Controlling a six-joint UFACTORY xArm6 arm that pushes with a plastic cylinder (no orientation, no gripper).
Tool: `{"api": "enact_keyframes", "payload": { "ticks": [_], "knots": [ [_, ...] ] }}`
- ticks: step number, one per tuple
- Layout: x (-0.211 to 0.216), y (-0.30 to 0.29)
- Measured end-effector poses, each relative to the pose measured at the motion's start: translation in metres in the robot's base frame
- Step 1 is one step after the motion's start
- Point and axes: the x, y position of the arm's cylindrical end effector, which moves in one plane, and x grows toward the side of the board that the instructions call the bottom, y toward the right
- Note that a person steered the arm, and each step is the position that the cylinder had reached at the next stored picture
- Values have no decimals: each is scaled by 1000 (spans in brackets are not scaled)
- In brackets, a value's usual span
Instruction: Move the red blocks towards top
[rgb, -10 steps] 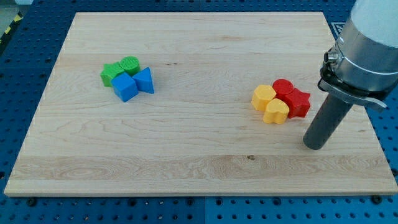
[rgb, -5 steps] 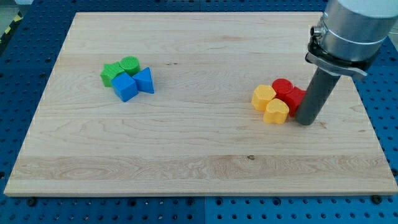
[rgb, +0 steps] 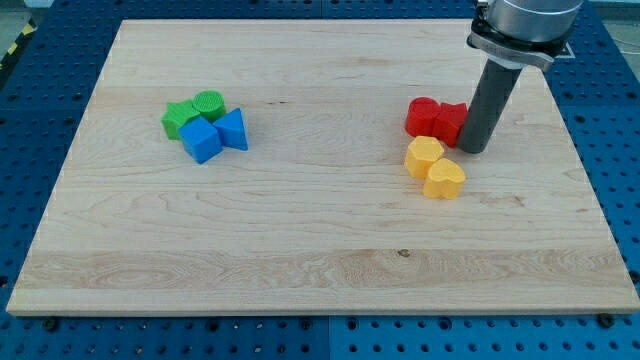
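Two red blocks sit side by side right of the board's centre: a round red block (rgb: 421, 115) and a red star-like block (rgb: 449, 122) on its right. My tip (rgb: 473, 148) rests on the board against the right side of the red star-like block. Just below the red blocks lie a yellow hexagon block (rgb: 424, 156) and a yellow heart block (rgb: 445, 179), touching each other and a little apart from the red ones.
At the view's left is a tight cluster: a green star block (rgb: 180, 118), a green round block (rgb: 209, 103), a blue cube (rgb: 201, 140) and a blue triangular block (rgb: 234, 130). The wooden board (rgb: 320, 280) lies on a blue perforated table.
My tip moved up and left from the board's lower right, and pushed the two red blocks up and left, away from the yellow blocks. The yellow blocks stayed put.
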Motion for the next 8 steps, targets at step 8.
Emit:
{"api": "enact_keyframes", "payload": {
  "ticks": [8],
  "knots": [
    [-33, -7]
  ]
}}
